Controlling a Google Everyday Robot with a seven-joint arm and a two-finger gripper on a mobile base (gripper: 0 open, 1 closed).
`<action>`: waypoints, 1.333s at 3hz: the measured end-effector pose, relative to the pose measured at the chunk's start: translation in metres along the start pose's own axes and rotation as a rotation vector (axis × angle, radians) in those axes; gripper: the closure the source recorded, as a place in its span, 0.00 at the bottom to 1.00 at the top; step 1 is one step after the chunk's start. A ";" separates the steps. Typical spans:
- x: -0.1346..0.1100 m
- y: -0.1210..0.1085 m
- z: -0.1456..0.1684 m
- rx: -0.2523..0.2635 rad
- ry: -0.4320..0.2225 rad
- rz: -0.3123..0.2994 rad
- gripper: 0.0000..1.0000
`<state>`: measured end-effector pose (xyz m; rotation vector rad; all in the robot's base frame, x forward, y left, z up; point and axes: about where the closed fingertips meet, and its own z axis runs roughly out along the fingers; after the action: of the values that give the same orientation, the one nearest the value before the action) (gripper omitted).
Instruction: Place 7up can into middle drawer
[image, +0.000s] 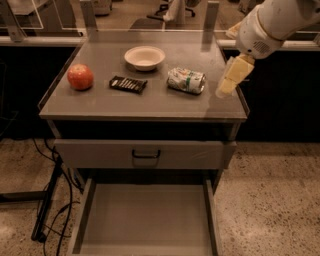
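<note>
The 7up can (186, 80), silvery-white with green markings and dented sides, lies on its side on the grey tabletop (150, 102), right of centre. My gripper (226, 86) hangs from the white arm (270, 25) over the tabletop's right edge. It is just right of the can, a little above the surface and apart from it. The middle drawer (145, 217) is pulled out below, with a plain flat floor and nothing in it.
On the tabletop a red apple (80, 76) sits at the left. A dark flat snack bar (128, 84) lies in the middle and a white bowl (144, 57) stands at the back. A shut drawer front with a black handle (146, 154) is above the open drawer. Cables (50, 210) lie on the floor at the left.
</note>
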<state>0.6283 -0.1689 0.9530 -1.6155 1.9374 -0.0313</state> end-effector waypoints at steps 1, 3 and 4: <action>-0.001 -0.014 0.021 0.000 -0.030 0.021 0.00; -0.012 -0.007 0.061 -0.057 -0.090 0.041 0.00; -0.027 -0.011 0.089 -0.110 -0.124 0.055 0.00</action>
<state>0.6810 -0.1158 0.8965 -1.5937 1.9163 0.1967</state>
